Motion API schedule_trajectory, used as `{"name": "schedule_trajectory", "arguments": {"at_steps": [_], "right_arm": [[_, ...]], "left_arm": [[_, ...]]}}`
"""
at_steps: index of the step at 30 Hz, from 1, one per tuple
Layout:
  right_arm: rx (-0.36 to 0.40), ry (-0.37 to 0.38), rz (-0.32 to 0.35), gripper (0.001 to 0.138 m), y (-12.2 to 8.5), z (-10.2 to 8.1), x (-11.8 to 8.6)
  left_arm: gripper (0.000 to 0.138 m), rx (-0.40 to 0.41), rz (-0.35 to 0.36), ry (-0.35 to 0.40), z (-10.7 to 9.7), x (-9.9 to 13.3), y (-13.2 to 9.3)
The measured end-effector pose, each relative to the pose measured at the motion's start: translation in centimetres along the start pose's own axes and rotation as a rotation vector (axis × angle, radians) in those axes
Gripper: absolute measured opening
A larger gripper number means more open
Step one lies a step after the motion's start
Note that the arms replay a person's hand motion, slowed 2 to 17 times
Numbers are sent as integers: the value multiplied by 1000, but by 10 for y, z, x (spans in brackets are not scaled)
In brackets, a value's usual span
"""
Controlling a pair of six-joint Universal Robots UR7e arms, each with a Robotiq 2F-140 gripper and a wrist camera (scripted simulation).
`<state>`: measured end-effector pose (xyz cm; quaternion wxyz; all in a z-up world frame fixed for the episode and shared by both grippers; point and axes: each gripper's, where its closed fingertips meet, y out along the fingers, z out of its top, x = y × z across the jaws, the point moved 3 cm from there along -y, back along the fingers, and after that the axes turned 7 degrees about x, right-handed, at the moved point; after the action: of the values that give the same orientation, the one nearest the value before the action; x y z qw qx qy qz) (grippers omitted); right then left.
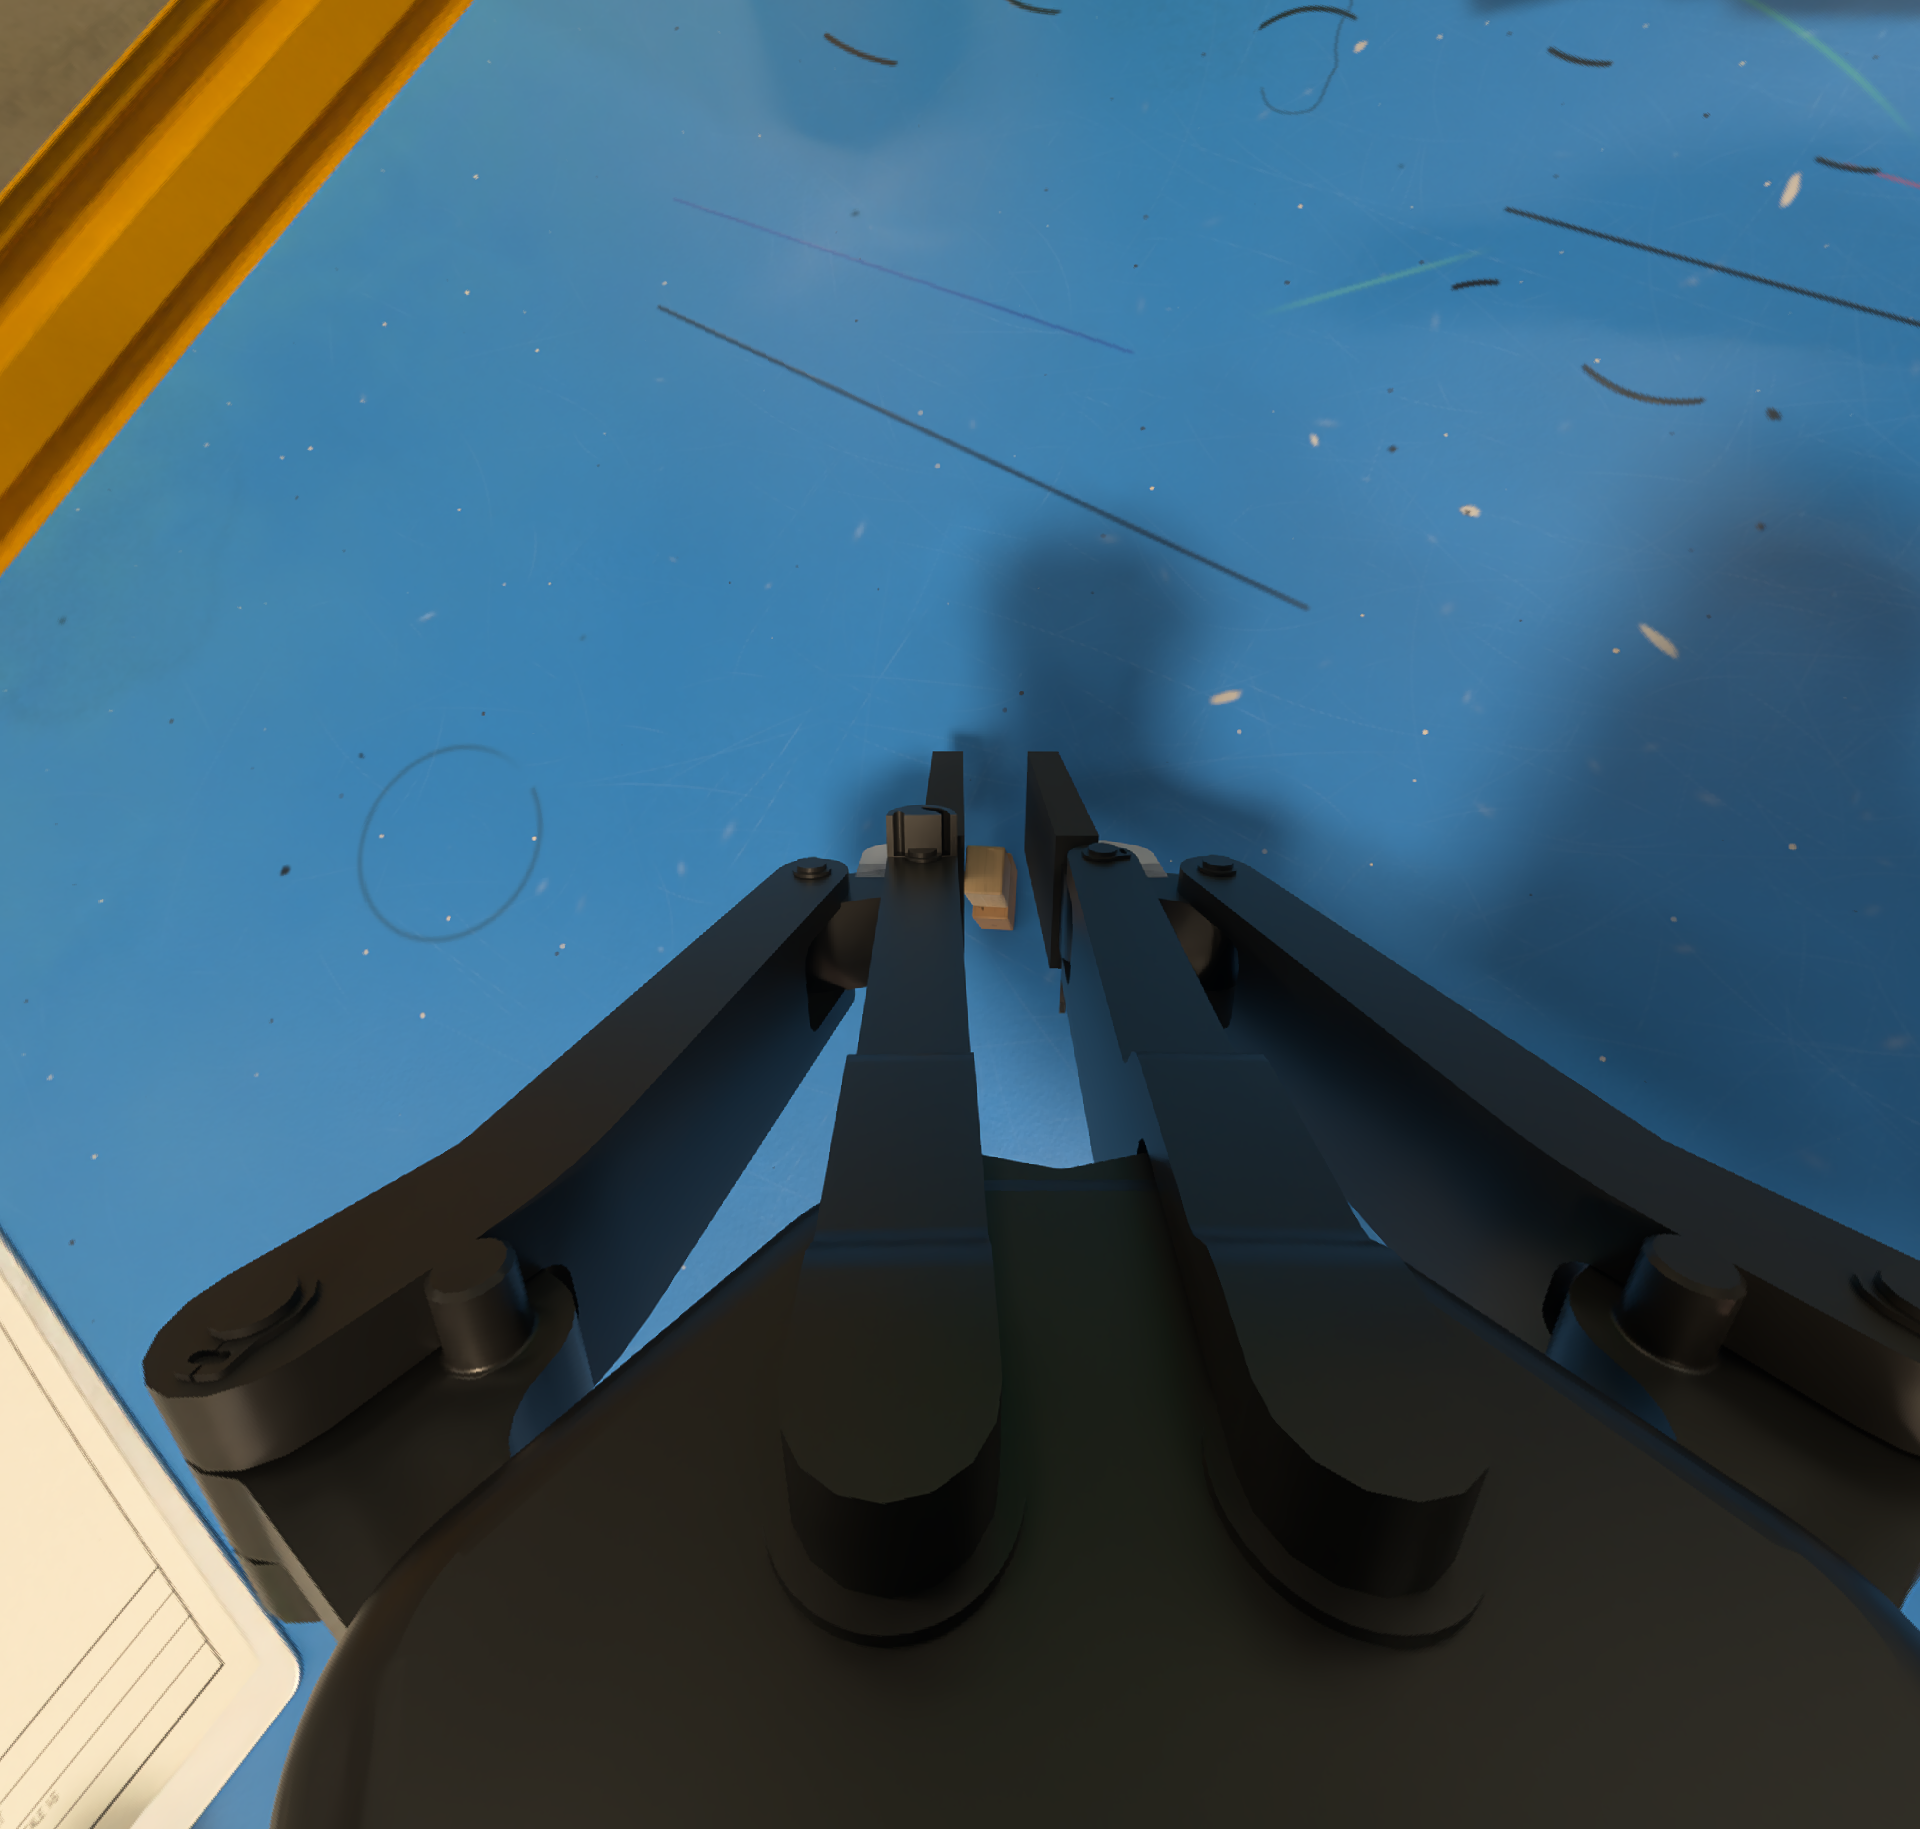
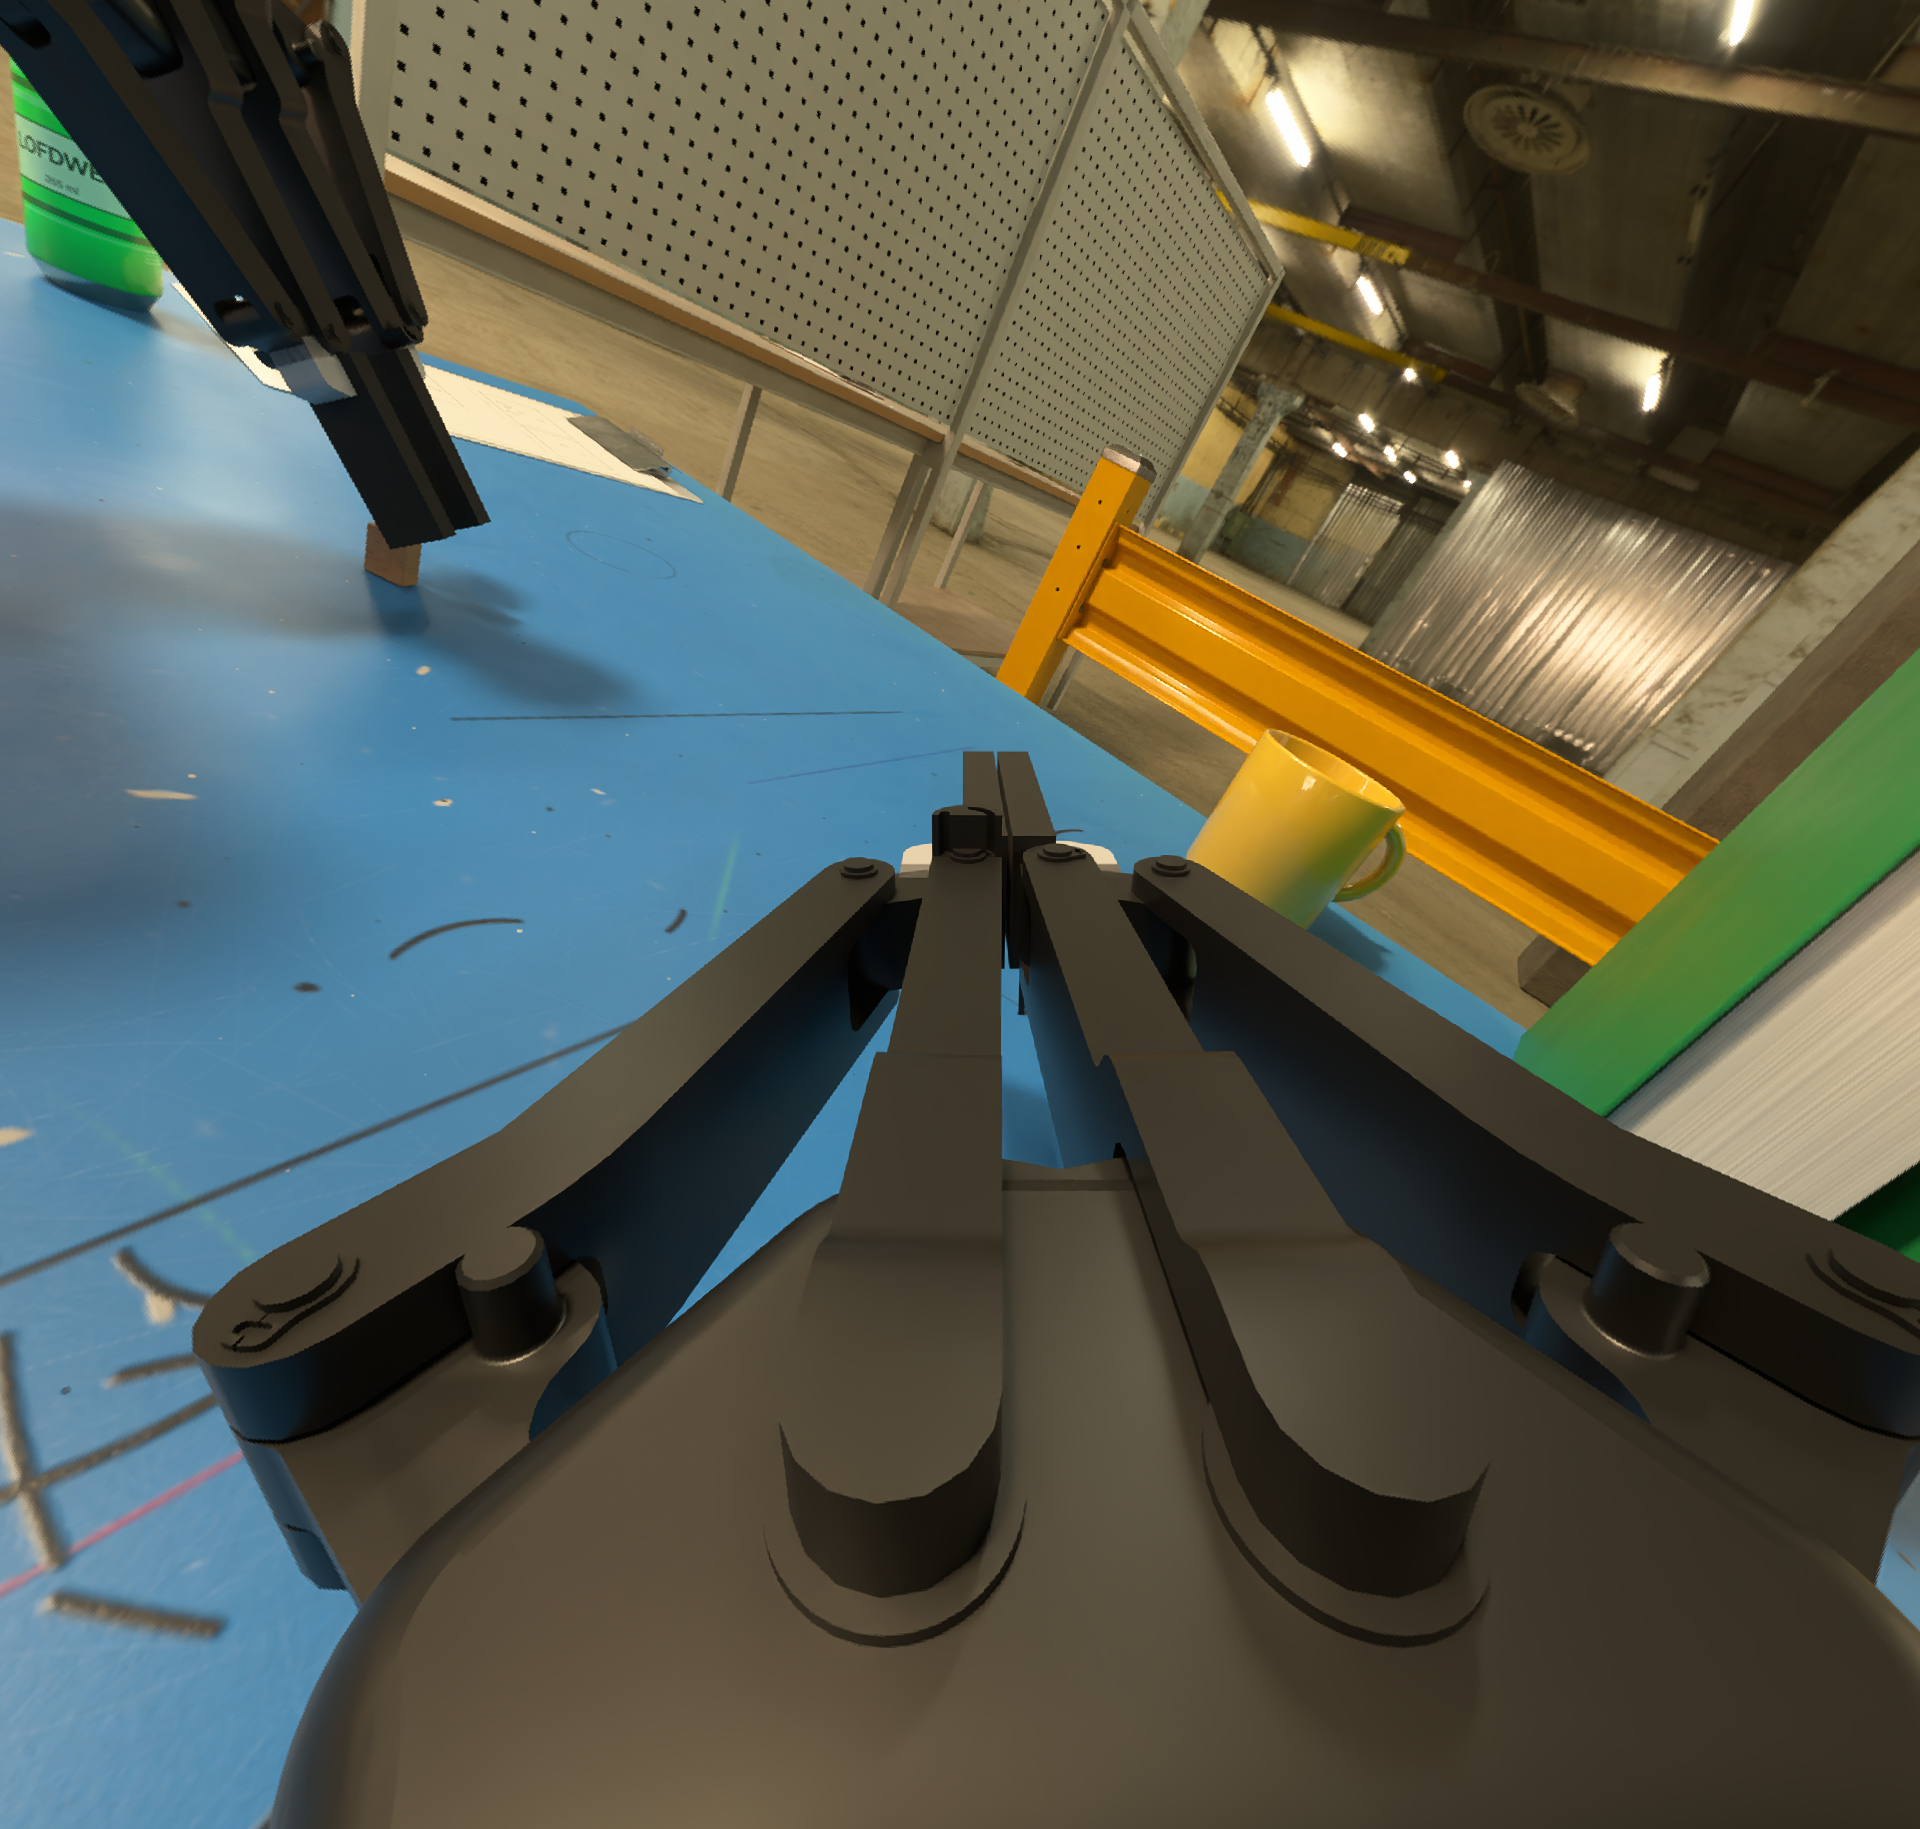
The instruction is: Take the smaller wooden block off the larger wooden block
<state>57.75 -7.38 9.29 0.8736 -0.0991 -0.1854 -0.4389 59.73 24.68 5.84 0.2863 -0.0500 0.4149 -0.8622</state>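
Observation:
A small wooden block (image 1: 990,886) sits between the pads of my left gripper (image 1: 992,771), which is closed narrowly on its sides. In the right wrist view the left gripper (image 2: 416,522) reaches down at the far left, and the block (image 2: 393,561) sticks out under its tips with its bottom on the blue table (image 2: 312,844). I see only this one block; a second, larger block is not visible in either view. My right gripper (image 2: 997,771) is shut and empty, low over the table and well apart from the block.
A yellow mug (image 2: 1299,823) stands just right of the right gripper. A green-covered book (image 2: 1714,948) lies at the right. A green bottle (image 2: 73,221) and a clipboard (image 2: 540,429) are behind the left gripper. An orange rail (image 1: 156,169) runs along the table edge.

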Motion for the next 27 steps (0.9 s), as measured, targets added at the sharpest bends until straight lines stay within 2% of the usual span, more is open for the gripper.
{"name": "schedule_trajectory", "arguments": {"at_steps": [5, 12, 27], "right_arm": [[0, 0, 0, 1, 0, 0, 0], [-2, 0, 2, 1, 0, 0, 0], [-4, -1, 6, 1, 0, 0, -1]], "left_arm": [[19, 0, -26, 6, 1, 0, 2], [19, -23, -27, 7, -1, -4, 5], [13, -42, -68, -26, -5, -6, 9]]}}
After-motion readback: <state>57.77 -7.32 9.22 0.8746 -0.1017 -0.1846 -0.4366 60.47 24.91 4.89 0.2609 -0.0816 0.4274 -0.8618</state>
